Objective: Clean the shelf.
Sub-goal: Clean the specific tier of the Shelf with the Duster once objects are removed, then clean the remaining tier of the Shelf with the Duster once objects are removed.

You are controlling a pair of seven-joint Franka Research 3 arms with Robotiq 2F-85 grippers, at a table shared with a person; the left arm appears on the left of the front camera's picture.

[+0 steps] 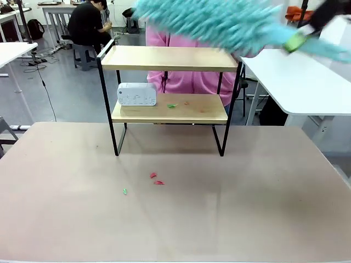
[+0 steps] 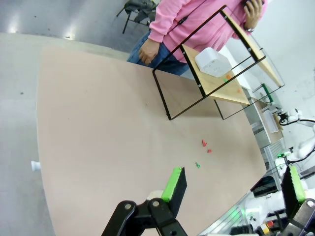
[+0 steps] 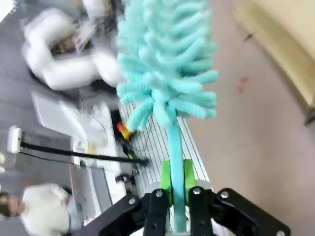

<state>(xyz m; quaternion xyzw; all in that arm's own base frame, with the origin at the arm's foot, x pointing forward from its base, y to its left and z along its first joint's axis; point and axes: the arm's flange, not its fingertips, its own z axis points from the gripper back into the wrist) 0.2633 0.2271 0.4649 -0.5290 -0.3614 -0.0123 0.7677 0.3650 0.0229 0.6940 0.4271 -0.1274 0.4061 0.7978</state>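
Note:
The shelf (image 1: 170,58) stands at the table's far middle, with light boards and a black frame. On its lower board (image 1: 203,113) lie a white box (image 1: 137,94), a green scrap (image 1: 171,105) and a tiny red scrap (image 1: 186,102). A fluffy turquoise duster (image 1: 219,22) moves, blurred, high in the air in front of the shelf. My right gripper (image 1: 296,41) comes in from the upper right, shut on its handle (image 3: 176,147); the duster head (image 3: 167,64) fans out beyond the fingers. My left gripper (image 2: 234,184) hovers open and empty over the table's near side, far from the shelf (image 2: 221,73).
Two red scraps (image 1: 156,178) and a green scrap (image 1: 125,191) lie on the brown table (image 1: 247,208) in front of the shelf. A person in a pink top (image 1: 186,76) stands behind the shelf. A white table (image 1: 296,82) is at the far right.

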